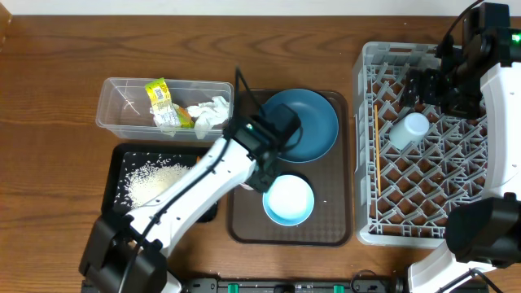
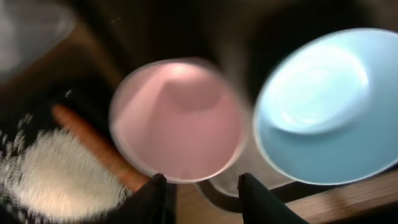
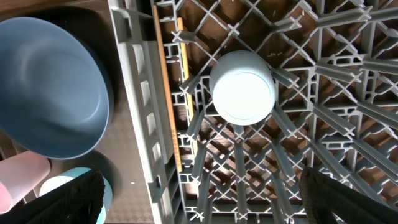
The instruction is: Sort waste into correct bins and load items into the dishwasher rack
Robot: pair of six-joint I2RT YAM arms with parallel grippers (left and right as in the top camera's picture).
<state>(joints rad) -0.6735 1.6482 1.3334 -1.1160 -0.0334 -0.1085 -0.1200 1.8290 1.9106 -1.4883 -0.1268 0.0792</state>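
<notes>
My left claw (image 2: 202, 190), part-open and empty, faces the pale pink cup (image 2: 177, 118) at twelve o'clock, carrot (image 2: 93, 146) at ten. Overhead, my arm largely covers both. My right claw (image 3: 202, 186) gapes wide over the dishwasher rack (image 3: 140, 124), with the light blue cup (image 3: 244, 87) at twelve o'clock.

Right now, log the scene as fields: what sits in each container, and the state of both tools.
rack: light blue cup, chopsticks by its left wall
brown tray: dark blue plate, bowl, pink cup
clear tub: wrapper, tissue
black tray: rice, carrot
left tool: open, by pink cup
right tool: open, empty, over rack
</notes>
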